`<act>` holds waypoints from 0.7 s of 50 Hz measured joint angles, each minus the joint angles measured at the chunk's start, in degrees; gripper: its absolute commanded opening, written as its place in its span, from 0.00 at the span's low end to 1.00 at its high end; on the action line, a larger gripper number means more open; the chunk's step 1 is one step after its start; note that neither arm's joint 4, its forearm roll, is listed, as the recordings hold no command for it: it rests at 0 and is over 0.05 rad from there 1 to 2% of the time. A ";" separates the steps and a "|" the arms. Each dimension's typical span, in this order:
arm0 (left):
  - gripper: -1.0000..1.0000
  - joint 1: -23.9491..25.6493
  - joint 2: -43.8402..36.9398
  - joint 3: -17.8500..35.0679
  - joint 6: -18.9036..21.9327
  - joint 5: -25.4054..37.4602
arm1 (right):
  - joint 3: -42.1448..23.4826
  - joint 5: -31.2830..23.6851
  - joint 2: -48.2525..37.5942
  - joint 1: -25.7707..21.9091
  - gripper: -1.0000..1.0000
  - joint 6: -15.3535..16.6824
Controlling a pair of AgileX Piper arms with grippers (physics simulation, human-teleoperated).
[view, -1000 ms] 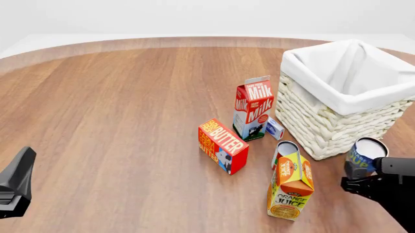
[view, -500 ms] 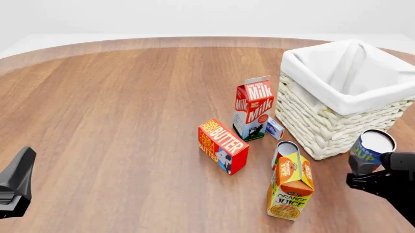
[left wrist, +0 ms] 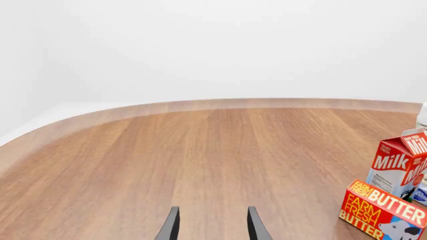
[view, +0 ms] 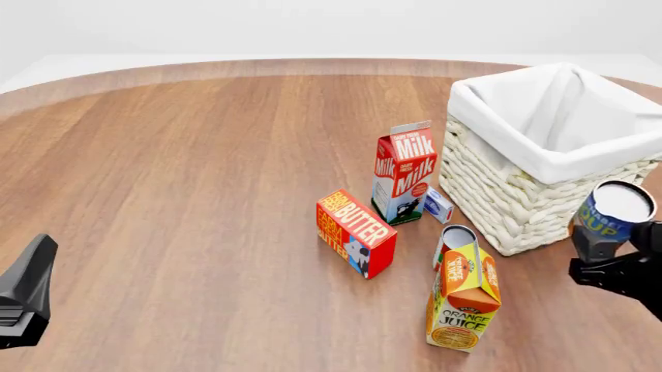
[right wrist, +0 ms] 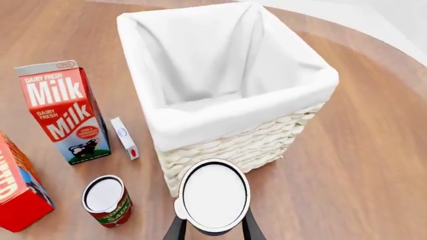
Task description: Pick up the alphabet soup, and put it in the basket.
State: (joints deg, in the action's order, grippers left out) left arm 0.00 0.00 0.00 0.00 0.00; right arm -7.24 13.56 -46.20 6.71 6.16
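Note:
The alphabet soup [view: 612, 219], a blue-and-yellow can with a pale lid, hangs above the table just in front of the basket's near right corner. My right gripper [view: 612, 252] is shut on it. In the right wrist view the soup's lid [right wrist: 213, 196] sits between the two fingers of the right gripper [right wrist: 213, 222], over the near wall of the basket [right wrist: 220, 125]. The white wicker basket [view: 507, 201] stands at the right with nothing in its cloth liner. My left gripper [view: 26, 298] rests low at the near left, open and holding nothing, as the left gripper [left wrist: 212, 227] also shows in its own view.
A milk carton [view: 405, 172] stands left of the basket, with a small white box [view: 439, 205] between them. A butter box [view: 355, 232] lies in the middle. An orange juice carton [view: 463, 298] and a red-labelled can [view: 453, 242] stand near the front.
My right gripper has lifted the soup can upward and to the right, closer to the basket's rim. The left arm has not moved.

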 measured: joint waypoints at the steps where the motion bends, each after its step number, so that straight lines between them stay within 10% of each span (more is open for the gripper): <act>1: 1.00 0.00 0.00 0.00 0.00 0.00 | -0.33 -0.58 0.41 -0.02 0.00 0.07; 35: 1.00 0.00 0.00 0.00 0.00 0.00 | -9.63 -12.39 8.02 -0.47 0.00 1.58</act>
State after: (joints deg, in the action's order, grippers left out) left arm 0.00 0.00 0.00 0.00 0.00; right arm -16.87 1.17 -38.17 6.23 7.74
